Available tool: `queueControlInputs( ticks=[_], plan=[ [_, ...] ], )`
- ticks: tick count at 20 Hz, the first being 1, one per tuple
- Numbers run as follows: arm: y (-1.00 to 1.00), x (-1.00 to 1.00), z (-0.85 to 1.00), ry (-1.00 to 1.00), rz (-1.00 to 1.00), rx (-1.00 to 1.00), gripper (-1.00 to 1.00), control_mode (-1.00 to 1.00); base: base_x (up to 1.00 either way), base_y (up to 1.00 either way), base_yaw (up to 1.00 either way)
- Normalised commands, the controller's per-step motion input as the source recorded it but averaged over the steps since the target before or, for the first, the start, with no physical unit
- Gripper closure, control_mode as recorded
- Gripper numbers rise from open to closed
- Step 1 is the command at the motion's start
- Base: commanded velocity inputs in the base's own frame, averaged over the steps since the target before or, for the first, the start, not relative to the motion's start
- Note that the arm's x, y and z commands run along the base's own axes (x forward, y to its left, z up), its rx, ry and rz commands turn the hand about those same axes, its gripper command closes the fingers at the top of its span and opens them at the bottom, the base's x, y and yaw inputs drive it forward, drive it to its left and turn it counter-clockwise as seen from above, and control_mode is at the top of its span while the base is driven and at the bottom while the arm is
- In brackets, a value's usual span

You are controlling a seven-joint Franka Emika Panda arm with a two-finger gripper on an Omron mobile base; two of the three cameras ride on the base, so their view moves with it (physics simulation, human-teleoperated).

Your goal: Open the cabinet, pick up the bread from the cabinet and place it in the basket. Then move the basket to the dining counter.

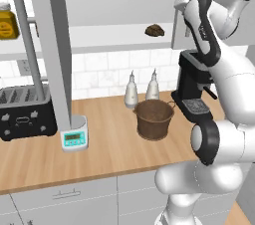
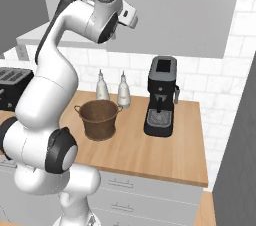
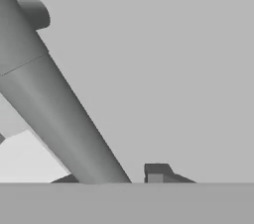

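Down at the front, the wooden bench [image 1: 99, 154] carries a small white scale [image 1: 74, 137] at the left with a black toaster [image 1: 25, 112] behind it, and the basket [image 1: 154, 118] stands upright mid-bench, well apart from both. Just behind the basket, two pale bottles [image 1: 141, 89] stand side by side against the white tiles, and to their right sits the black coffee machine [image 2: 161, 97]. Up we go: the cabinet [image 1: 114, 0] has its left door [image 1: 50, 45] swung wide open, edge-on to us, while the right door [image 2: 175, 10] is closed. There on the pale shelf [image 1: 114, 37] lies the bread [image 1: 155, 30], alone, near the right door's edge. A yellow jar [image 1: 7, 22] sits on the shelf far left. The arm reaches high, and the tool [image 1: 183, 4] is up at the right door's silver handle [image 1: 193, 5]. In the hand view that handle [image 3: 54, 104] runs slanted right between the finger tips [image 3: 158, 172], the jaws still open around the bar, with the flat grey door behind it.
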Motion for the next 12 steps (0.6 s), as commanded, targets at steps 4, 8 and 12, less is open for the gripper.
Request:
queueControlInputs(
  ticks=[4,8,12],
  plan=[
    [-0.27,-0.72,0.05,0.0,0.0,0.06,1.0,-1.0,0.0,0.0,0.0],
    [-0.67,-1.0,0.27,0.0,0.0,0.05,1.0,-1.0,0.0,0.0,0.0],
    [-0.93,-1.0,0.41,0.0,0.0,0.03,1.0,-1.0,0.0,0.0,0.0]
  ],
)
